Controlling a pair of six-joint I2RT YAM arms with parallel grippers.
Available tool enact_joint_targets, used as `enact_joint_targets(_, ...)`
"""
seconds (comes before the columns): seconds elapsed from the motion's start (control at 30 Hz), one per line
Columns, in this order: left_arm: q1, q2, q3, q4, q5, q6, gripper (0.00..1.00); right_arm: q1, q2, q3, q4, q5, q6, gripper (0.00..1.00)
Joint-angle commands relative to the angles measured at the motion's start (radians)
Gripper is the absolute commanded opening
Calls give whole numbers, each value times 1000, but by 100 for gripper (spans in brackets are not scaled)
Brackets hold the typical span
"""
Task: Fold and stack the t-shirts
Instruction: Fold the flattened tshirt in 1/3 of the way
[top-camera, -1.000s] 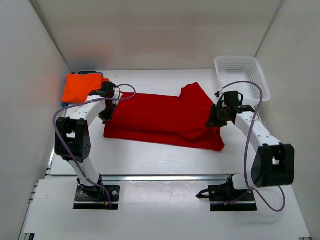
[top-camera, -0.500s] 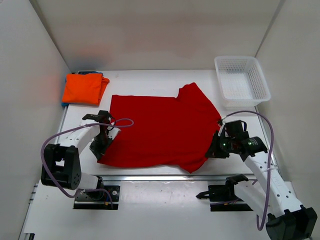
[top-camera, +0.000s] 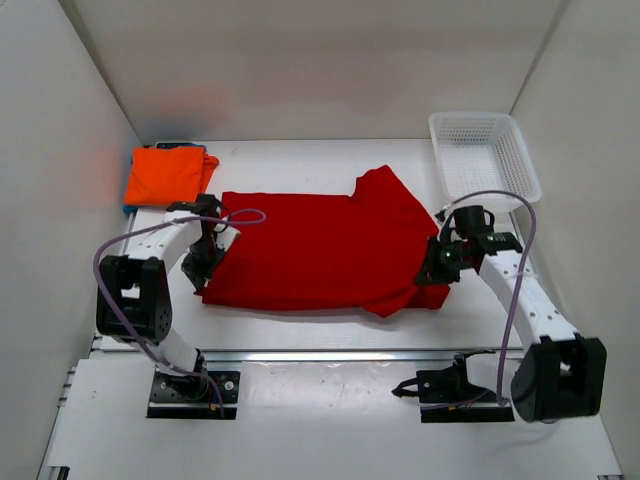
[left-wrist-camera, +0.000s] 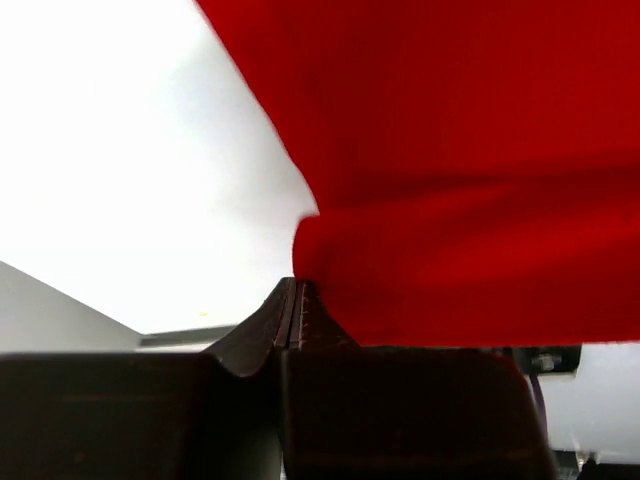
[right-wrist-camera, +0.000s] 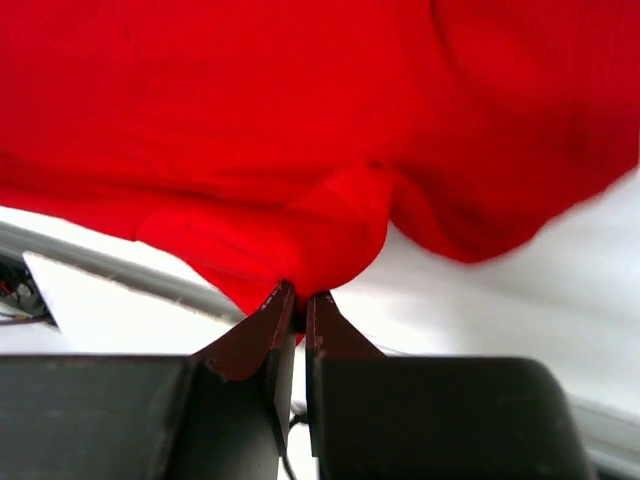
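Note:
The deep red t-shirt (top-camera: 320, 245) lies spread across the middle of the table, its near edge doubled over. My left gripper (top-camera: 205, 262) is shut on the shirt's left edge; the left wrist view shows the cloth (left-wrist-camera: 470, 180) pinched between the closed fingers. My right gripper (top-camera: 436, 270) is shut on the shirt's right edge; the right wrist view shows a fold of the cloth (right-wrist-camera: 300, 200) in the jaws. The orange t-shirt (top-camera: 165, 175) lies folded at the back left, on top of a blue one of which only a rim (top-camera: 182, 147) shows.
A white lattice basket (top-camera: 484, 160) stands at the back right corner. White walls close in the left, back and right sides. The metal rail (top-camera: 320, 354) runs along the table's near edge.
Both grippers carried the red shirt's edge toward the near side, then back a little toward the far side. The shirt went from a narrow folded band to a wider spread.

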Motion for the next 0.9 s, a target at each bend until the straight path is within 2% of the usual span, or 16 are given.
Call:
enact_joint_targets(0.0,22,67,131,54,-25,10,0,-19,104,99,146,-7,-88,0)
enact_joint_targets(0.1,39,145,228,48,-19,3,0,-2,251,206,172,8,-125,0)
enact_joint_targets(0.4,53,314,353,85,-32,-8,0,-19,469,326,197,12,-180,0)
enact_joint_targets(0.6,47,371,423,84,-38,-8,0,-37,514,357,201,6,-183,0)
enact_joint_targets(0.87,51,383,426,96,-62,-8,1,-37,537,352,218,-4,-183,0)
